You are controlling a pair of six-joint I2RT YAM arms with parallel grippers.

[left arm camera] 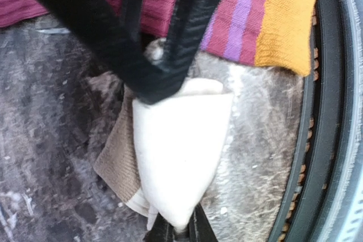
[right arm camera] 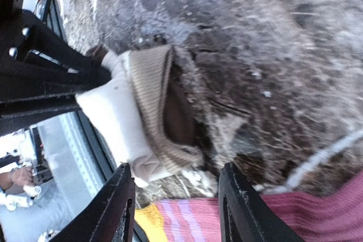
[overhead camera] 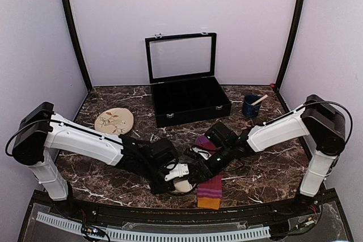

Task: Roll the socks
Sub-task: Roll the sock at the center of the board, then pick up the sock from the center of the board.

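Out of sight or unclear: both socks, the mug, the worktop.
The tip of the cream sock (left arm camera: 181,140) and my left fingers (left arm camera: 198,233) pinching it are cropped by the left wrist view's bottom edge, and from above my left arm (overhead camera: 142,154) covers most of it. The striped sock (overhead camera: 210,190) has its middle under my right arm (overhead camera: 218,151) and is cut by the edges of both wrist views. The mug (overhead camera: 250,106) is small, with only a light stick showing in it. The worktop (right arm camera: 272,55) is blurred.

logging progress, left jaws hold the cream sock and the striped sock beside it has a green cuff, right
Not quite. The cuff is orange, not green, as the left wrist view shows. The left jaws do hold the cream sock, with the striped sock beside it.
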